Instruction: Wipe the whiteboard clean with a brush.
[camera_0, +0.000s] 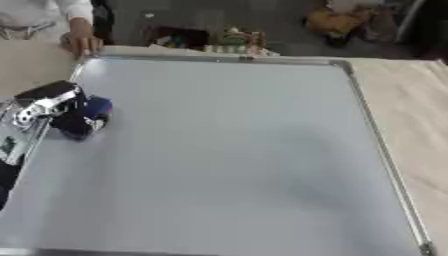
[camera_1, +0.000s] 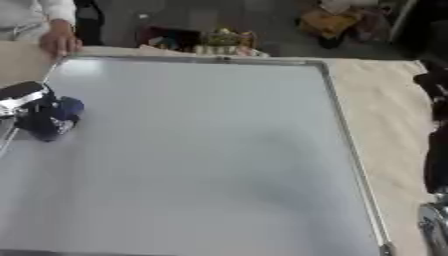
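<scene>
The whiteboard (camera_0: 227, 150) lies flat on the table and fills most of both views; its surface shows no marks. A dark blue brush (camera_0: 88, 118) rests on the board near its left edge. My left hand (camera_0: 51, 101), black and silver, comes in from the left with its fingers curled round the brush. My right hand (camera_1: 435, 82) shows only as a dark shape at the right edge of the right eye view, off the board, over the cloth.
A person's hand (camera_0: 80, 44) rests at the board's far left corner. The metal frame (camera_0: 376, 145) runs along the board's right side, with cream cloth (camera_0: 420, 115) beyond it. Clutter (camera_0: 229, 40) sits past the far edge.
</scene>
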